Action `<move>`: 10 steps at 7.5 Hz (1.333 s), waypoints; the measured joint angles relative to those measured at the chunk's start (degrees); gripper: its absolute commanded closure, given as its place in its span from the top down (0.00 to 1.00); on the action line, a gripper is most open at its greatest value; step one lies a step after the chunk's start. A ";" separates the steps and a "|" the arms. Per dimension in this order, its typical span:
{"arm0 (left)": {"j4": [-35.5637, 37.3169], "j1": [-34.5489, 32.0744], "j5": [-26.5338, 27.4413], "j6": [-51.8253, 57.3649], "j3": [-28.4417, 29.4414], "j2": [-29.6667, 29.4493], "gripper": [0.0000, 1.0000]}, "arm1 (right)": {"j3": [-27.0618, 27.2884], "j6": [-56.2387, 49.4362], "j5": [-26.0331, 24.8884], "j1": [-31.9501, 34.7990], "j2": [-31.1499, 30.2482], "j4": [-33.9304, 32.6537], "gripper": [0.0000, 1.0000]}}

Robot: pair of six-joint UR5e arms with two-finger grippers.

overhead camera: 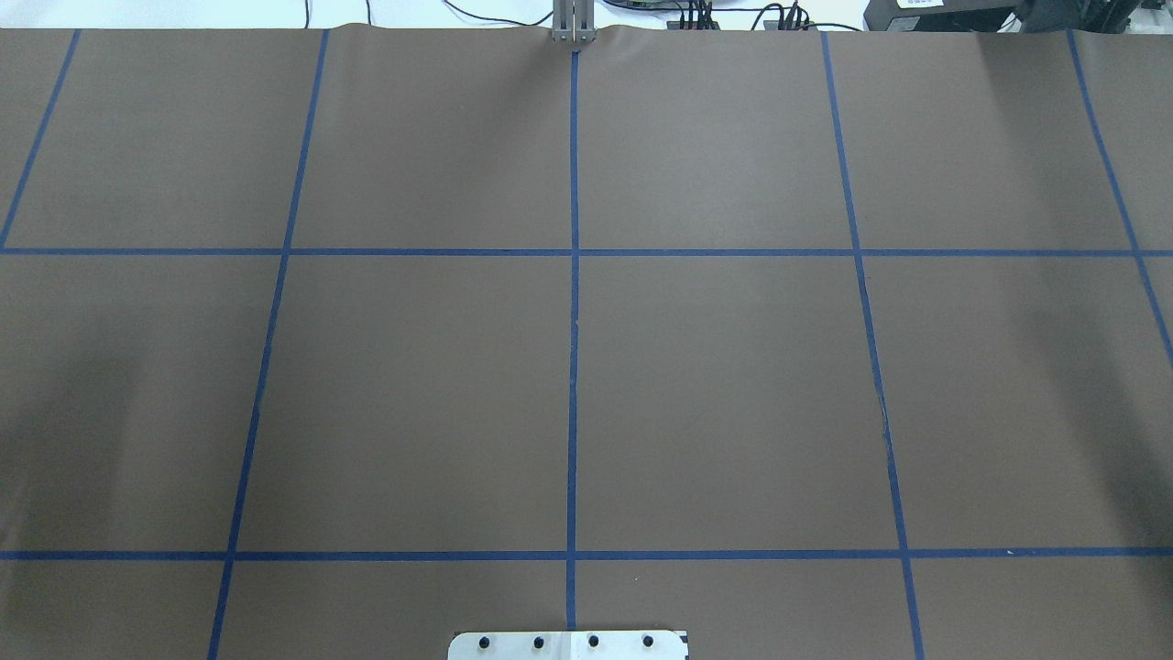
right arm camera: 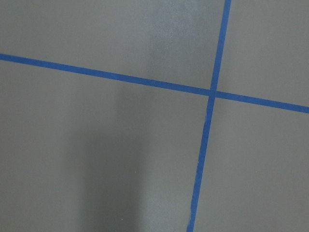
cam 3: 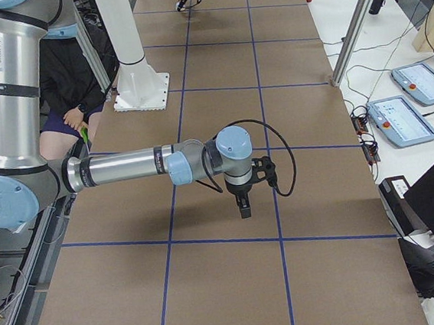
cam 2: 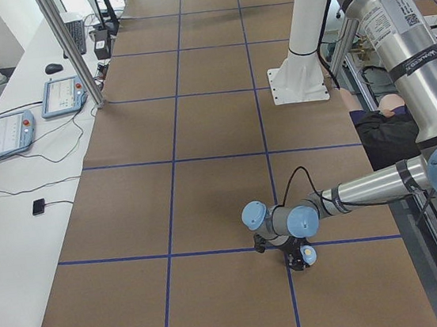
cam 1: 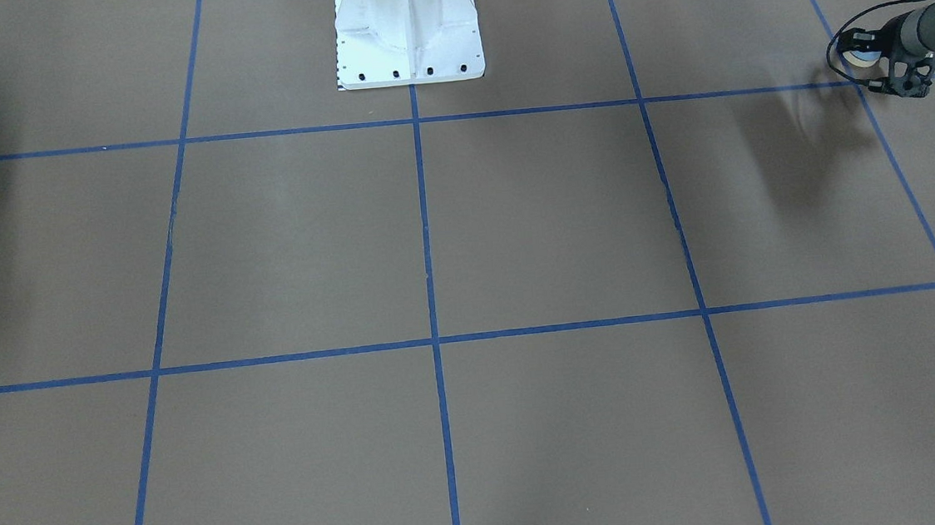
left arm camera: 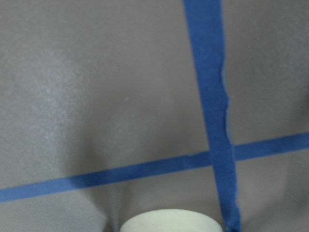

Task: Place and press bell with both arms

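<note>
Light-blue bell (cam 1: 862, 57), cream-rimmed: between left gripper's closing fingers, not yet gripped, well left of white pedestal (cam 1: 407, 29). Right gripper (cam 3: 242, 206): well right of pedestal, pointing down, far from bell; spread or closed, cannot tell.

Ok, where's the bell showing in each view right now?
Front-facing: the bell is top right, between the left claw's closing fingers.
Overhead: not in view.
Exterior left: bell low, right of centre.
Exterior right: too small to tell.
Left wrist: its cream edge at the bottom.
Right wrist: not in view.
Shared landmark: the white pedestal.
</note>
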 measured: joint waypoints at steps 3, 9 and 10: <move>1.44 -0.40 -0.47 -0.51 -12.43 6.19 0.00 | 0.03 0.07 0.09 0.00 0.00 0.00 1.00; 26.07 -0.75 -0.28 -12.99 -22.11 -21.44 0.00 | -0.36 0.00 0.37 0.07 -0.04 -0.03 1.00; 33.96 -0.74 -0.17 -14.03 -21.78 -29.61 0.00 | -0.39 0.05 0.91 0.08 -0.01 -0.06 1.00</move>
